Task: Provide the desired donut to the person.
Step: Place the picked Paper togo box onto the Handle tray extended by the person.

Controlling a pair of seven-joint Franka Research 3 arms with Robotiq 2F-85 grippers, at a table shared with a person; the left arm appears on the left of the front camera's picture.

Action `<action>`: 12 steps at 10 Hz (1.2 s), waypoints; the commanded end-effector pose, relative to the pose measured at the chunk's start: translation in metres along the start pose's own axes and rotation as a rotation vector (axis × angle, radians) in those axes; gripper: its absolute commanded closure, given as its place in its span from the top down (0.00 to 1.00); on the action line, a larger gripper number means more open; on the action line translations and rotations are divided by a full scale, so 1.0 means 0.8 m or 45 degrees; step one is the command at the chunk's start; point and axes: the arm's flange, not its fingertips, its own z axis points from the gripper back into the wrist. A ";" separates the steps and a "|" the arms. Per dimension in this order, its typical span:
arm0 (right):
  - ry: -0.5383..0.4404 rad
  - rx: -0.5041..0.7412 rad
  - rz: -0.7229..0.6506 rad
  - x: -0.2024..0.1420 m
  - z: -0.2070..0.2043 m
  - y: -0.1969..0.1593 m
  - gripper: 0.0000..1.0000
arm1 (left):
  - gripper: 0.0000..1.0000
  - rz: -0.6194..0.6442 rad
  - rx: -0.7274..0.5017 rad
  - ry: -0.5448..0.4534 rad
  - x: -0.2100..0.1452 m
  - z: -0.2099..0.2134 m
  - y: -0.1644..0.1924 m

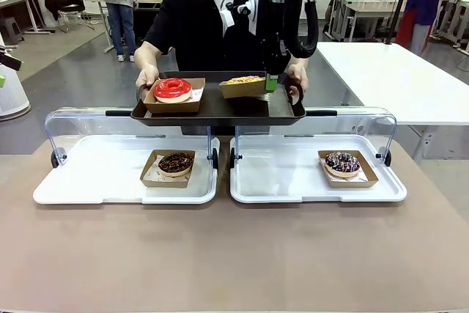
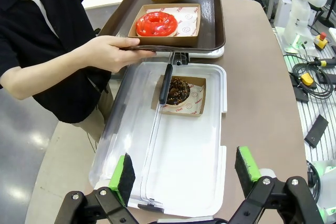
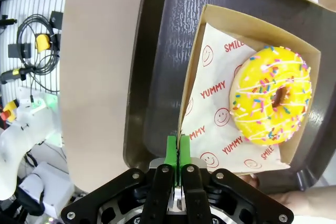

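With the right gripper [image 3: 177,150] clenched on the yellow donut's box [image 3: 195,85] edge, the box should be lowered flat onto the tray [image 3: 157,51] beneath before being released.

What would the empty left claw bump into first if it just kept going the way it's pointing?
Probably the white display tray straight ahead of the open left gripper: its bare floor, short of the chocolate donut in its cardboard box. Depth is hard to judge, so that is a best guess.

Yellow sprinkled donut [image 3: 272,102] in tilted carton, on person's [image 1: 198,20] tray.
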 end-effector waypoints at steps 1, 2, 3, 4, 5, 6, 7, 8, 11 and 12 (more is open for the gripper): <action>0.061 -0.023 -0.045 0.001 -0.012 -0.014 0.02 | 1.00 0.000 0.005 -0.013 0.001 0.000 -0.001; 0.065 -0.015 -0.059 0.001 -0.018 -0.023 0.02 | 1.00 0.000 0.005 -0.013 0.001 0.000 -0.001; 0.064 -0.005 -0.073 0.001 -0.024 -0.031 0.02 | 1.00 0.000 0.005 -0.013 0.001 0.000 -0.001; 0.069 0.001 -0.091 0.001 -0.029 -0.038 0.02 | 1.00 0.000 0.005 -0.013 0.001 0.000 -0.001; 0.072 0.006 -0.103 0.001 -0.031 -0.042 0.02 | 1.00 0.000 0.005 -0.013 0.001 0.000 -0.001; 0.069 0.010 -0.103 0.001 -0.032 -0.044 0.02 | 1.00 0.000 0.005 -0.013 0.001 0.000 -0.001; 0.067 0.015 -0.102 0.000 -0.032 -0.044 0.02 | 1.00 0.000 0.005 -0.013 0.001 0.000 -0.001; 0.060 0.036 -0.107 0.000 -0.032 -0.046 0.02 | 1.00 0.000 0.005 -0.013 0.001 0.000 -0.001; 0.064 0.056 -0.103 -0.001 -0.032 -0.047 1.00 | 1.00 0.000 0.005 -0.013 0.001 0.000 -0.001; 0.063 0.053 -0.100 0.000 -0.031 -0.046 1.00 | 1.00 0.000 0.005 -0.013 0.001 0.000 -0.001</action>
